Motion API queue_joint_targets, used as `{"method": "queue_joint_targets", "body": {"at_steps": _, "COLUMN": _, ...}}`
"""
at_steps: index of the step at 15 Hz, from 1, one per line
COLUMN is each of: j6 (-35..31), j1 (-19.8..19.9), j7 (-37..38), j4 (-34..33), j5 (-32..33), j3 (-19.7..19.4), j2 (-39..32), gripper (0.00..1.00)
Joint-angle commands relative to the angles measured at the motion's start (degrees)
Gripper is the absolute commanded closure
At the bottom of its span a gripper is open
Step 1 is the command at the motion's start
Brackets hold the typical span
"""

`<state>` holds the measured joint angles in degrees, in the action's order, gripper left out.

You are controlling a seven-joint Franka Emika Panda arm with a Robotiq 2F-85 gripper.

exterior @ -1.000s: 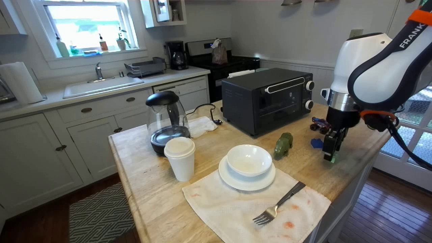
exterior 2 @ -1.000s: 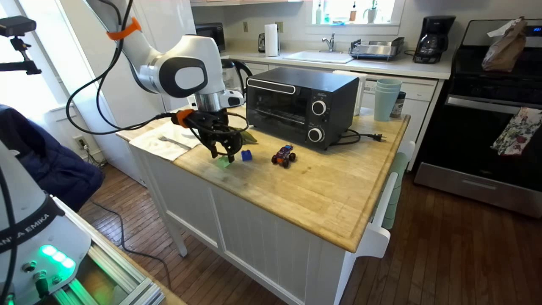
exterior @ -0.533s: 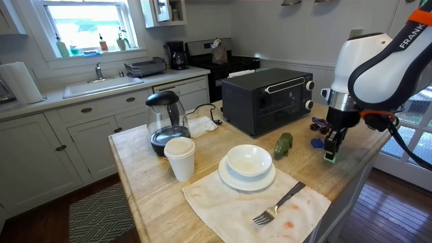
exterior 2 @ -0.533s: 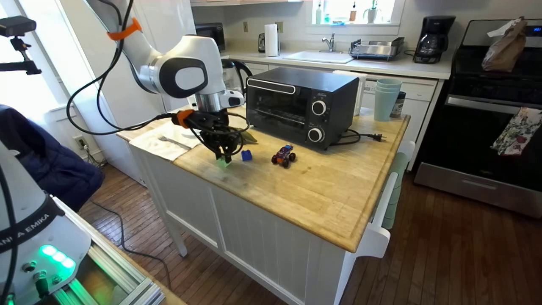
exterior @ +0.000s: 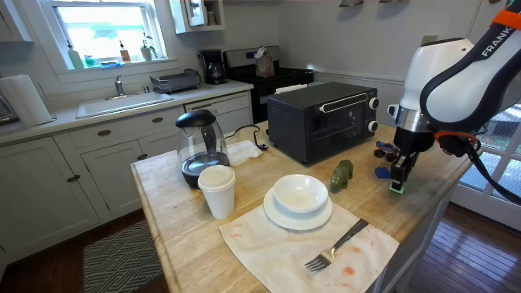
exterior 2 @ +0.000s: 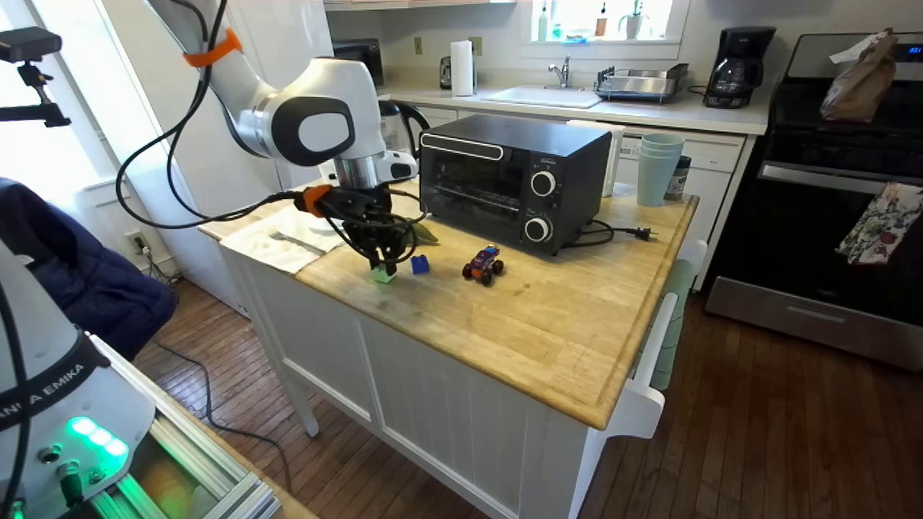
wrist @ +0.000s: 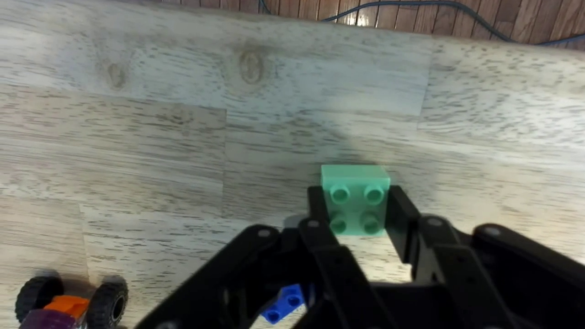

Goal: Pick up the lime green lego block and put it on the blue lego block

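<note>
The lime green lego block [wrist: 356, 203], pale green with several studs on top, is squeezed between the two black fingers of my gripper [wrist: 356, 206] in the wrist view. In both exterior views the gripper [exterior: 398, 182] points straight down, with the lime block [exterior 2: 383, 274] at its tips. Whether the block touches the wood or hangs just over it, I cannot tell. A short distance off, toward the toy truck, the blue lego block [exterior 2: 420, 264] lies on the table. In the wrist view the blue block [wrist: 285, 302] is partly covered by the gripper's linkage.
A toy truck [exterior 2: 484, 265] stands beyond the blue block. Nearby are a dark green animal figure [exterior: 342, 176] and the black toaster oven [exterior: 321, 122]. A white bowl [exterior: 301, 193] on a plate and a fork [exterior: 338, 246] rest on a cloth. The table edge [wrist: 274, 20] runs close by.
The fingers have come together from a wider stance onto the lime green block. Over the last half second, gripper and block have shifted very slightly together. The blue block has stayed put.
</note>
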<state>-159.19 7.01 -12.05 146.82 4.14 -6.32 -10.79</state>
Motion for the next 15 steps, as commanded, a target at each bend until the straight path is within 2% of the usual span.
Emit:
{"method": "queue_joint_targets", "body": {"at_steps": 1, "j6": 0.51, "j1": 1.89, "j7": -2.88, "j4": 0.61, "j5": -2.72, "j3": 1.00, "j2": 3.27, "gripper": 0.89}}
{"method": "queue_joint_targets", "body": {"at_steps": 6, "j6": 1.69, "j1": 1.91, "j7": -0.41, "j4": -0.49, "j5": -4.09, "j3": -0.03, "j2": 5.71, "gripper": 0.89}}
{"method": "queue_joint_targets", "body": {"at_steps": 8, "j6": 1.99, "j1": 1.56, "j7": 3.14, "j4": -1.20, "j5": -2.83, "j3": -1.20, "j2": 5.57, "gripper": 0.89}}
{"method": "queue_joint_targets", "body": {"at_steps": 12, "j6": 3.31, "j1": 1.74, "j7": 8.57, "j4": -3.11, "j5": -4.42, "j3": -2.22, "j2": 4.16, "gripper": 0.89}}
{"method": "queue_joint_targets", "body": {"at_steps": 15, "j6": 5.38, "j1": 1.66, "j7": 9.60, "j4": -3.82, "j5": -5.34, "j3": -2.30, "j2": 4.01, "gripper": 0.89}}
